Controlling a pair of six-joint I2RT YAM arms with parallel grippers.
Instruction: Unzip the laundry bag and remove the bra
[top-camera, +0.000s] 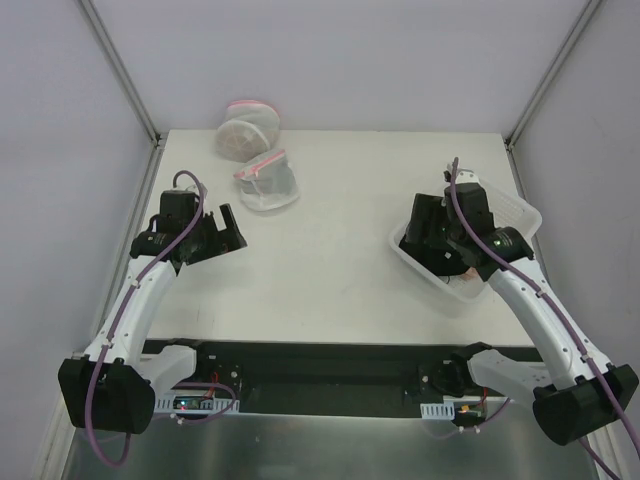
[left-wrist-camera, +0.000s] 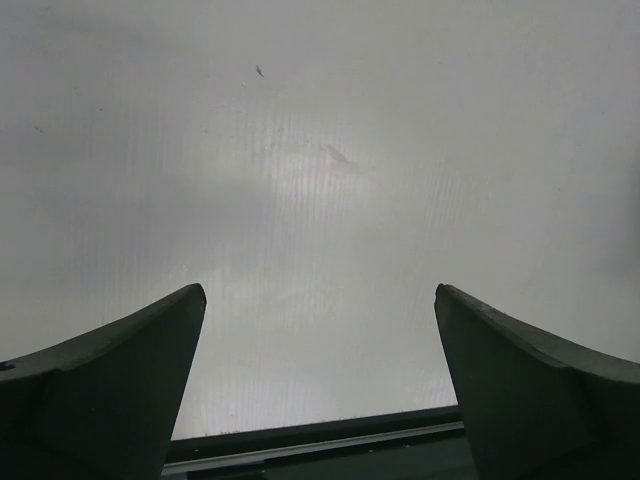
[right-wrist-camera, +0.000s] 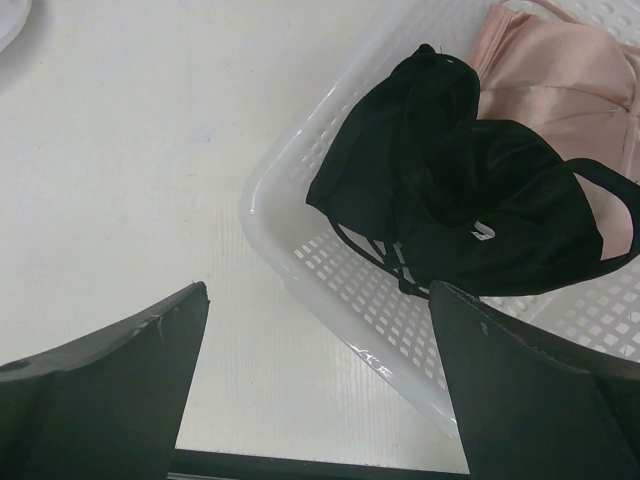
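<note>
- Top external view: the laundry bag (top-camera: 268, 184), a floppy pouch of white mesh, lies at the far left of the bench (top-camera: 340, 290), well ahead of both arms.
- Its pink zipper rim (top-camera: 258, 166) runs along the far edge, slanting from near-left to far-right, and the bag's long axis follows that slant. The mesh dome sags from it toward the near side.
- Whether the zipper is closed, and what the mesh holds, cannot be made out from this height.
- Just beyond it, at the bench's far edge, a second bag (top-camera: 247, 128) of white mesh with a pink rim sits close by. Whether the two touch is not clear.
- The left claw (top-camera: 226, 232) hovers near and to the left of the pouch, apart from it. The left wrist view shows its fingers (left-wrist-camera: 120, 390) spread wide, with only bare bench between them.
- Across the bench, the right claw (right-wrist-camera: 318, 300) hangs at the left corner of a white slotted basket (right-wrist-camera: 330, 280). It is spread wide and holds nothing.
- Inside the basket a black garment (right-wrist-camera: 450, 200) lies crumpled against the left wall, with a beige-pink bra (right-wrist-camera: 560, 80) beside it, farther in.
</note>
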